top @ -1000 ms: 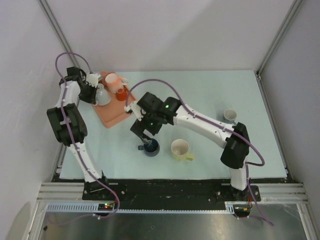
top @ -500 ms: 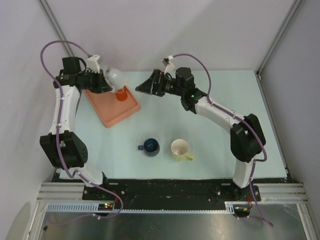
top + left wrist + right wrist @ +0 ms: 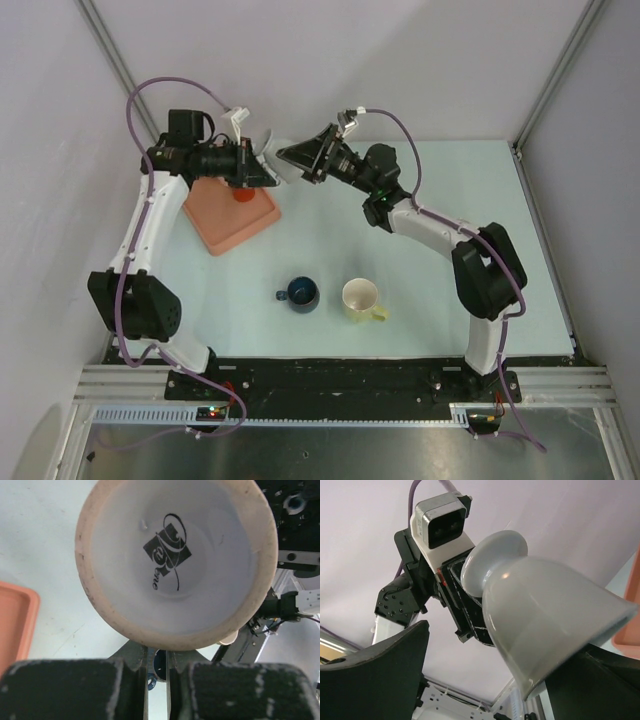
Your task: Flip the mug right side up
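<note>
- Top external view: the white mug [image 3: 272, 158] is held aloft, tipped on its side, over the far-left part of the table [image 3: 430, 200], just above the far edge of the orange tray [image 3: 215, 228].
- The left hand [image 3: 260, 170] is clenched on the mug; in the left wrist view a round, logo-stamped end of the mug is seen above nearly closed fingers [image 3: 75, 685].
- The right hand [image 3: 295, 152] is spread wide, grasping nothing, and the mug's flared mouth is pointed at it.
- In the right wrist view the mug is flanked by that hand's fingers [image 3: 380, 665]; contact cannot be told.
- A dark blue mug [image 3: 302, 292] and a yellow mug [image 3: 360, 297] are seen upright towards the near edge.
</note>
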